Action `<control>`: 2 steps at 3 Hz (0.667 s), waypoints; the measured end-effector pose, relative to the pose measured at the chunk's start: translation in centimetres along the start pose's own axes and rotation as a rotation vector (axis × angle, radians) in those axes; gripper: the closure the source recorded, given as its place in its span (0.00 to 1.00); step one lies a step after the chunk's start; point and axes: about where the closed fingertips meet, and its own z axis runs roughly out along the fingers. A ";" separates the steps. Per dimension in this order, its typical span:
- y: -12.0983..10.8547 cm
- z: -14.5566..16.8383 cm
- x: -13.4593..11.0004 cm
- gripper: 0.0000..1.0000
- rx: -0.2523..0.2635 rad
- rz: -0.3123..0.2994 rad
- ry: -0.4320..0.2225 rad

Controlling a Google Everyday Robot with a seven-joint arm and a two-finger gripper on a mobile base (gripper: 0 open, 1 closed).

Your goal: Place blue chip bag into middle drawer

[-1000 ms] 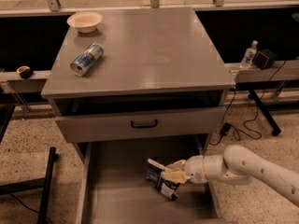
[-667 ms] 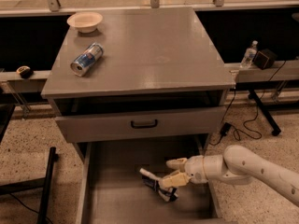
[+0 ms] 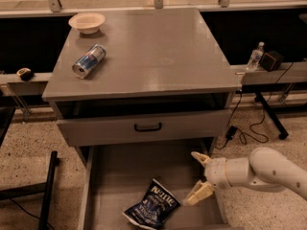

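Observation:
The blue chip bag (image 3: 152,204) lies flat on the floor of the pulled-out middle drawer (image 3: 115,169), near its front, with its white lettering up. My gripper (image 3: 197,177) is at the drawer's right side, just right of the bag and apart from it. Its two cream fingers are spread open and hold nothing. The white arm reaches in from the lower right.
A blue-and-silver soda can (image 3: 88,61) lies on the cabinet top near a white bowl (image 3: 87,21). The upper drawer front with a black handle (image 3: 147,127) overhangs the open drawer's back. A water bottle (image 3: 255,55) and cables are at the right.
The gripper let go of the bag and pulled back to the right, fingers now spread. The bag dropped and lies flat on the drawer floor, further left and forward.

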 end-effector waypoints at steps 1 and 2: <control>0.7 -7.0 -0.9 0.00 0.102 -0.182 0.091; 0.6 -7.7 -1.1 0.00 0.116 -0.195 0.099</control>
